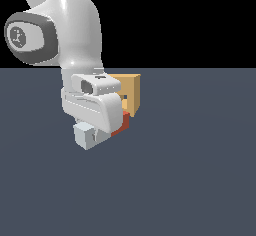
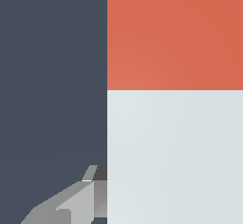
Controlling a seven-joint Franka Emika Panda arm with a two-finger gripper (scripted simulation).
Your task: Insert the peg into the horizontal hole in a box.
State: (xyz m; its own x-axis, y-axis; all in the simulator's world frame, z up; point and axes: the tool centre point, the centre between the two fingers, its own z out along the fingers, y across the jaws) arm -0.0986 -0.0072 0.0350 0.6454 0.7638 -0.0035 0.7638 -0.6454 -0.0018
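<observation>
Gripper (image 2: 90,194) sits low over the peg's (image 1: 102,130) pale half, one finger (image 2: 71,204) against its side; whether I am clamped on it I cannot tell. Peg's long axis runs red end toward the box (image 1: 131,92). Hole (image 1: 124,98) lies just beyond, slightly higher; worktop (image 1: 200,170) otherwise unobstructed.

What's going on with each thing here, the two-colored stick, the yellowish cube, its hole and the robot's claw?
peg: lying on the floor under the arm, red end toward the box, not in the hole.
box: upright on the floor, partly hidden by the arm.
hole: only its edge shows; nothing seen inside.
gripper: down at the peg's pale half; one finger beside it. Whether it grips cannot be told.
</observation>
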